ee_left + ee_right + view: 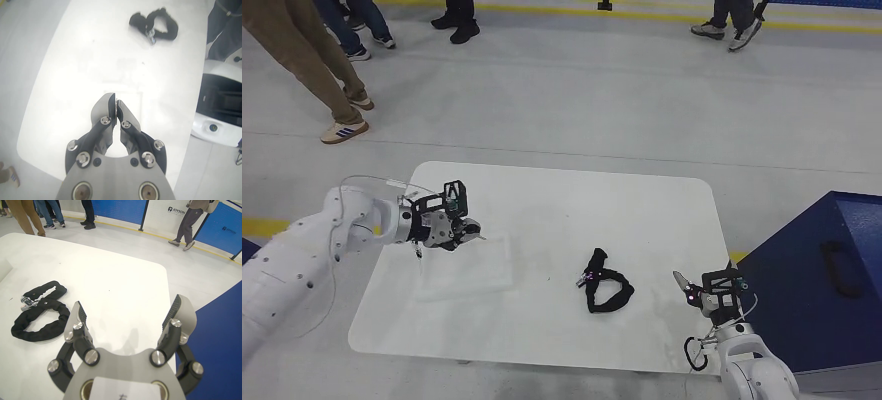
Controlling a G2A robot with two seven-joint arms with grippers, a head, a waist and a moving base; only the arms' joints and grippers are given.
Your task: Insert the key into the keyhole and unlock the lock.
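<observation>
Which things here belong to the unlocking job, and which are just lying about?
Job: thin silver metal key pinched in the left hand; black fabric-sleeved chain lock with silver lock body.
Lying about: pale flat sheet on the white table; dark blue cabinet.

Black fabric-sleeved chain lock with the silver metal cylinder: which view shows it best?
The right wrist view: the black fabric-sleeved chain lock lies near, its silver cylinder plain. The top view shows it small; the left wrist view, farther off, details unclear.
</observation>
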